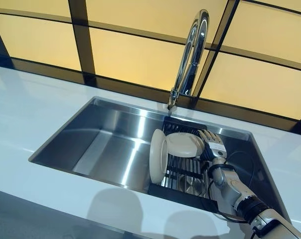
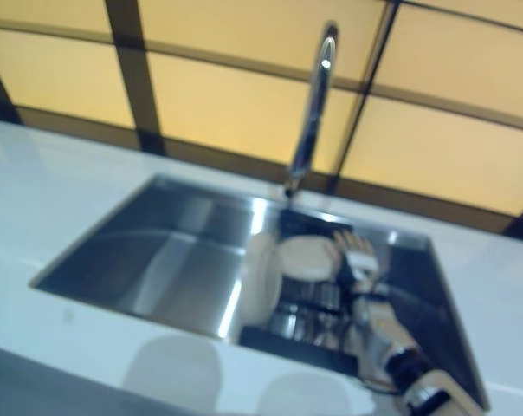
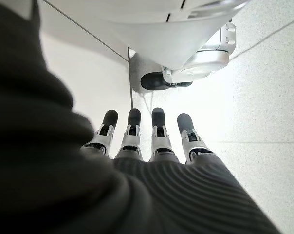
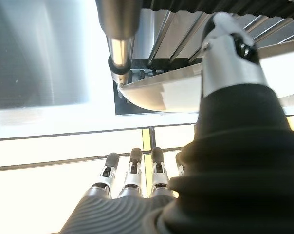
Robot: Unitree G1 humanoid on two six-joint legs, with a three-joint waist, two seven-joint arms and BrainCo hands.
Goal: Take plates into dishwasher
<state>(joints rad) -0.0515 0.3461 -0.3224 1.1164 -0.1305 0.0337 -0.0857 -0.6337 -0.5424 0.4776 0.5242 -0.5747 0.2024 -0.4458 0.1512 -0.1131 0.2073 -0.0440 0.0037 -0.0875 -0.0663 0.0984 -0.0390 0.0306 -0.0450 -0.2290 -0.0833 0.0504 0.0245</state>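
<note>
In the steel sink [image 1: 105,144] set into the white bench [image 1: 26,114], under the tap [image 1: 190,55], two cream plates [image 1: 165,152] stand in a black rack [image 1: 183,174] at the sink's right end, one on edge, one tipped across it, probably to drain. The right robot hand [image 1: 214,143] reaches in beside the tipped plate [image 1: 183,144], fingers straight, thumb against its rim, not yet clamped. The left robot hand [image 3: 147,141] hangs over the floor with its fingers apart, idle.
</note>
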